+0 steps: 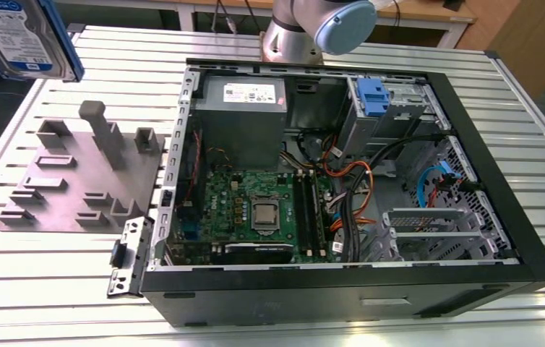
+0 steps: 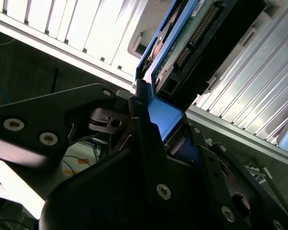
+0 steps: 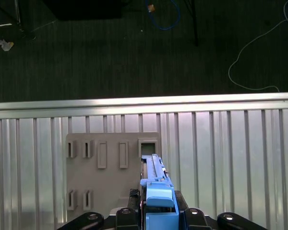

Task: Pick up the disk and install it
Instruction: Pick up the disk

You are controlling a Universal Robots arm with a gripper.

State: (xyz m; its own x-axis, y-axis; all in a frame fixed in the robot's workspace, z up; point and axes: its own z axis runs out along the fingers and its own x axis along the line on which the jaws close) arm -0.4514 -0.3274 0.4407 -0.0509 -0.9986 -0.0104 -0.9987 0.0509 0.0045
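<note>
Clamped tight in black gripper (image 3: 158,214): flat silver blue-railed metal disk (image 3: 155,175), aloft over grey slotted fixture plate (image 3: 110,187) near ribbed aluminium worktop (image 3: 230,158) edge.

Glossy white-and-blue label (image 1: 4,30) on the disk (image 1: 32,50), smooth blue plastic framing it. Bright ribbed metal for the table (image 1: 50,303), matt grey for the fixture plate (image 1: 70,181). Matt black, with shiny screw heads, on the gripper (image 2: 165,120).

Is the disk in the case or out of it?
Out. The gripper holds the disk in the air, apart from the case.
</note>
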